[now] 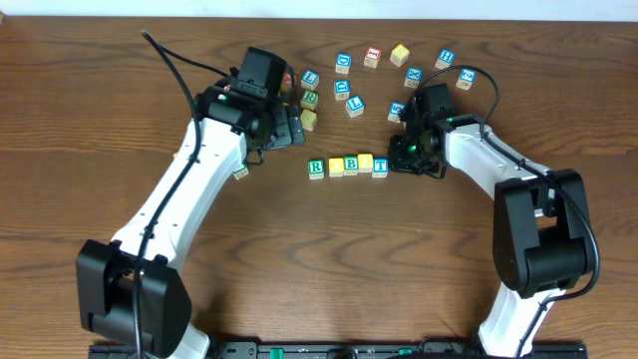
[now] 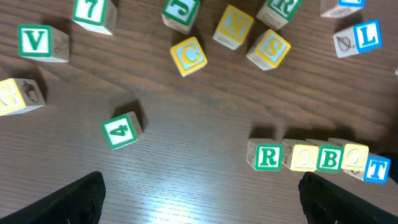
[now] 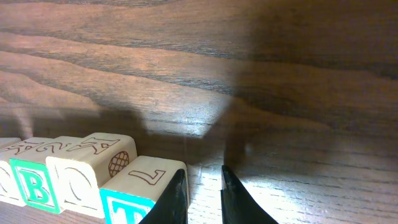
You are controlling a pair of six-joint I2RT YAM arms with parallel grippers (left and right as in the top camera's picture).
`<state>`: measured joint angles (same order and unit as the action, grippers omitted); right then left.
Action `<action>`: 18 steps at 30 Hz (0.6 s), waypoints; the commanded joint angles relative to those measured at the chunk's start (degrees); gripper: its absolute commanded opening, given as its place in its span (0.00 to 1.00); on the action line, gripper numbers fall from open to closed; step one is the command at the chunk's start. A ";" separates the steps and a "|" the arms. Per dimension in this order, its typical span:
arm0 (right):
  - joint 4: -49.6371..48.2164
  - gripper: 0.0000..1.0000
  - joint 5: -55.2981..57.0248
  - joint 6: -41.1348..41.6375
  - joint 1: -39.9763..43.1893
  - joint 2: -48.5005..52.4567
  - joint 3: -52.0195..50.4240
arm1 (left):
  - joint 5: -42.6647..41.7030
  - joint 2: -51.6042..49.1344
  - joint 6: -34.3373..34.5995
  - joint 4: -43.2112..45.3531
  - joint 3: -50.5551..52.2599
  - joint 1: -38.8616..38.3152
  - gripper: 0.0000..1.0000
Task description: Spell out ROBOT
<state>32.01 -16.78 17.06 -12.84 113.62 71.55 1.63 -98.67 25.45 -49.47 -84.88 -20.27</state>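
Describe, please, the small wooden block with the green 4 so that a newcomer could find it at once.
Start at the row of five wooden letter blocks mid-table, then look well left of its green R block. The green 4 block lies alone there, tilted. It touches nothing, like most of the scattered blocks beyond it.
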 commanded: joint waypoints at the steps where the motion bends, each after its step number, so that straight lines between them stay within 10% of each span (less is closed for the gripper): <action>1: -0.24 0.14 -0.76 0.70 -0.48 0.52 0.00 | -0.13 -1.22 -0.28 -0.15 -0.72 -1.18 0.98; 18: -1.40 0.15 -2.05 -2.08 -1.53 0.52 0.00 | -0.13 -5.44 0.39 2.27 -0.72 -5.66 0.98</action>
<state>31.18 -17.06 17.06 -13.85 113.62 71.55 1.63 -103.11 25.47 -47.55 -84.88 -25.30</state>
